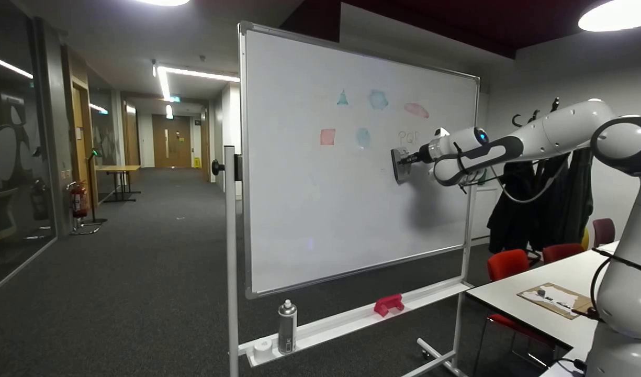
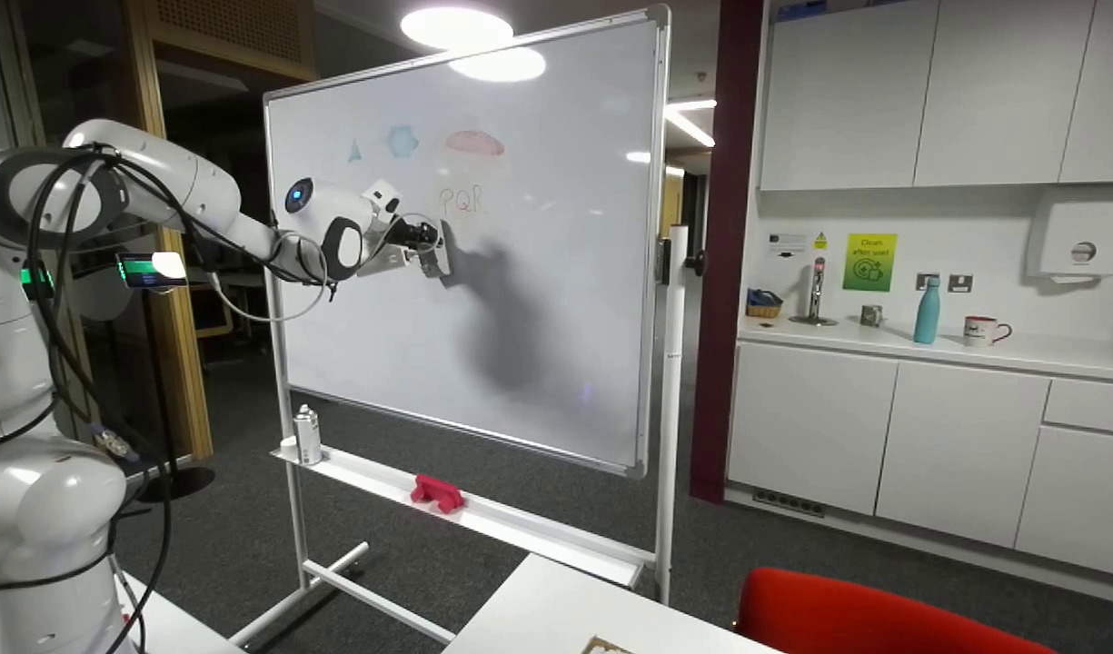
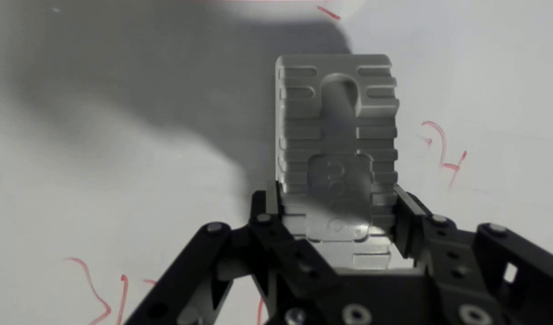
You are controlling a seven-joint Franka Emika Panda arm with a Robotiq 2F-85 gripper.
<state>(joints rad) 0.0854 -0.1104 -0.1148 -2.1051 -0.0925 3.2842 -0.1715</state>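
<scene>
My gripper is shut on a grey ribbed eraser (image 3: 337,135), one finger on each side; the gripper shows in the wrist view (image 3: 338,197) and both exterior views (image 1: 408,158) (image 2: 424,238). The eraser also shows in both exterior views (image 1: 401,172) (image 2: 436,262), its flat side facing the whiteboard (image 1: 320,209). It is at or very near the surface; I cannot tell if it touches. Faint letters "PQR" (image 1: 408,137) (image 2: 461,199) are just above it. Red strokes (image 3: 443,144) lie beside it in the wrist view. A red oval (image 1: 416,110) is higher up.
A blue hexagon (image 1: 378,99), green triangle (image 1: 342,98), red square (image 1: 327,137) and blue round patch (image 1: 363,137) are on the board. The lower tray (image 1: 346,323) holds a spray can (image 1: 287,327), a white roll (image 1: 262,348) and a red object (image 1: 388,305). A white table (image 1: 545,272) stands nearby.
</scene>
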